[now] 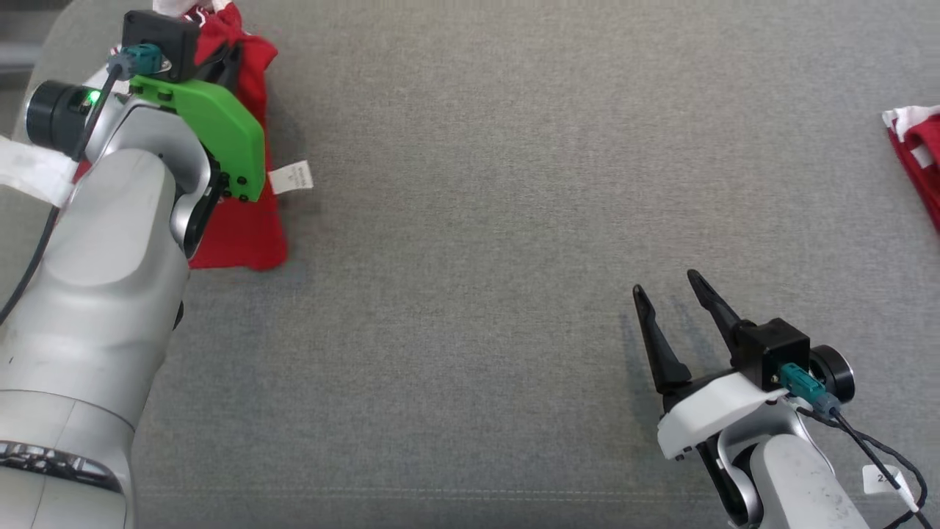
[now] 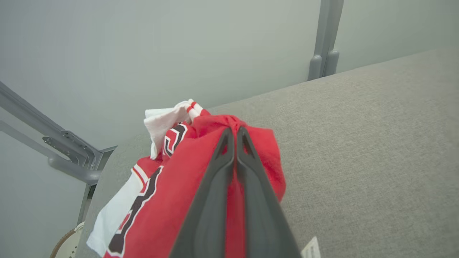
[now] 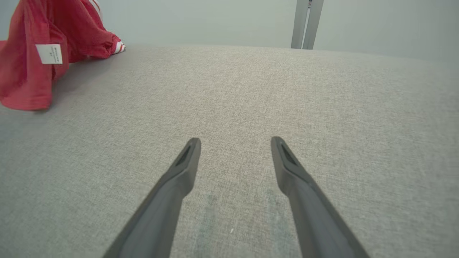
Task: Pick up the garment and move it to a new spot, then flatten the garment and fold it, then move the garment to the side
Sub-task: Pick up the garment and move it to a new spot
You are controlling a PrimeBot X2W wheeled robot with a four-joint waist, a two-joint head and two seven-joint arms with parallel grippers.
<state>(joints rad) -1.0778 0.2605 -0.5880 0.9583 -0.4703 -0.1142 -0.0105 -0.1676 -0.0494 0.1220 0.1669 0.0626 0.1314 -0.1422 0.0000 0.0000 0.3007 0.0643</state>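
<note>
The red and white garment (image 1: 242, 228) is seen at the far left of the grey bench (image 1: 477, 220). The left claw (image 2: 235, 130) is shut tight, and a bunch of the red cloth is pinched between its fingers. A small white label (image 1: 291, 177) is seen at the garment's edge. The right claw (image 1: 664, 283) is held wide open above the bench with nothing in it, well apart from the garment. Another red and white cloth (image 1: 914, 147) is seen at the right edge

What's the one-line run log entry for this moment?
stage: garment pickup | left gripper: shut on red garment | right gripper: open, empty
</note>
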